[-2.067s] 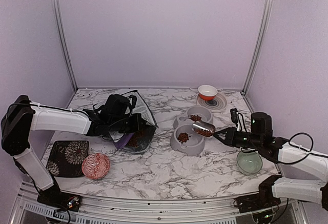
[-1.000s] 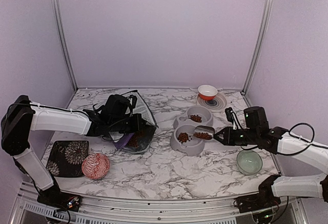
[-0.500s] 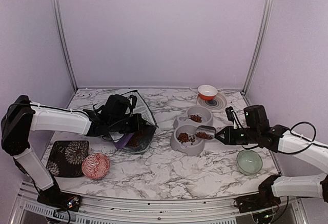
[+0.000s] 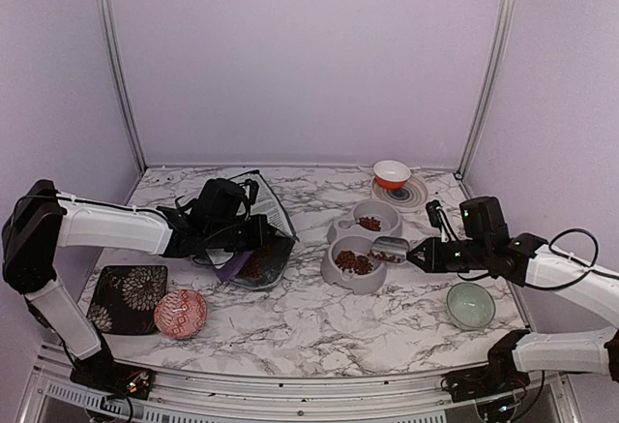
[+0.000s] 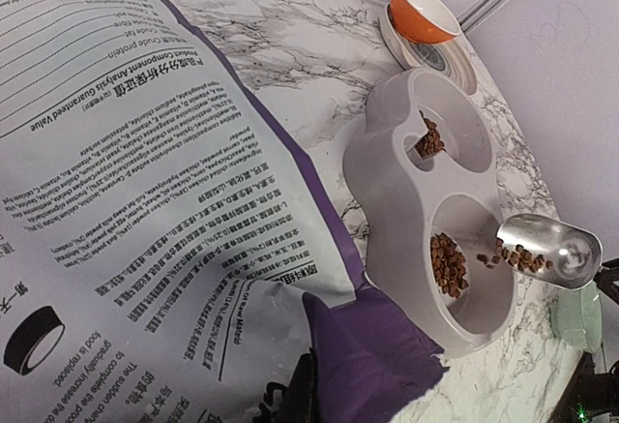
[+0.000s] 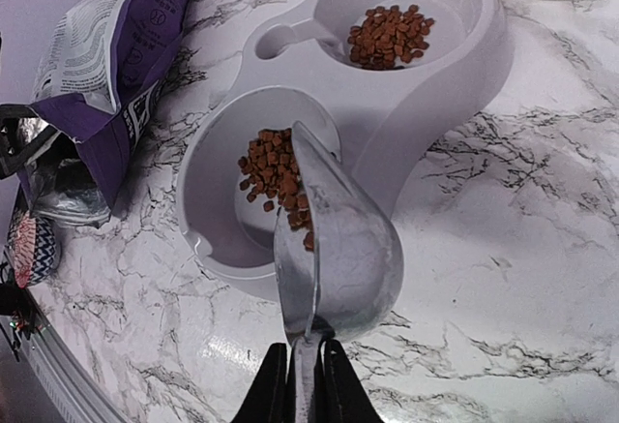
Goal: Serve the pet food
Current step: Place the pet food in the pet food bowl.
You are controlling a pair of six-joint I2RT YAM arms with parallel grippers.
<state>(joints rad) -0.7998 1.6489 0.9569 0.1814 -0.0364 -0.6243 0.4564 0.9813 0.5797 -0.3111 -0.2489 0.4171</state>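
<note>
My right gripper [image 6: 300,394] is shut on the handle of a metal scoop [image 6: 348,239]. The scoop is tilted over the near bowl of the grey double feeder [image 6: 426,104], and pet food [image 6: 266,166] slides from its lip onto the heap there. A second heap of pet food [image 6: 387,34] lies in the far bowl. In the top view the scoop [image 4: 390,247] hangs at the feeder's [image 4: 335,273] right side. My left gripper [image 4: 253,239] is shut on the torn edge of the purple food bag [image 5: 145,200], holding it open left of the feeder.
An orange bowl [image 4: 392,173] sits on a round coaster at the back right. A pale green bowl [image 4: 470,305] stands under my right arm. A red patterned bowl [image 4: 181,313] and a dark floral plate [image 4: 128,297] lie at the front left.
The right gripper has lowered the scoop and tipped it over the near bowl, and the heap there has grown. The left arm and bag have stayed put.
</note>
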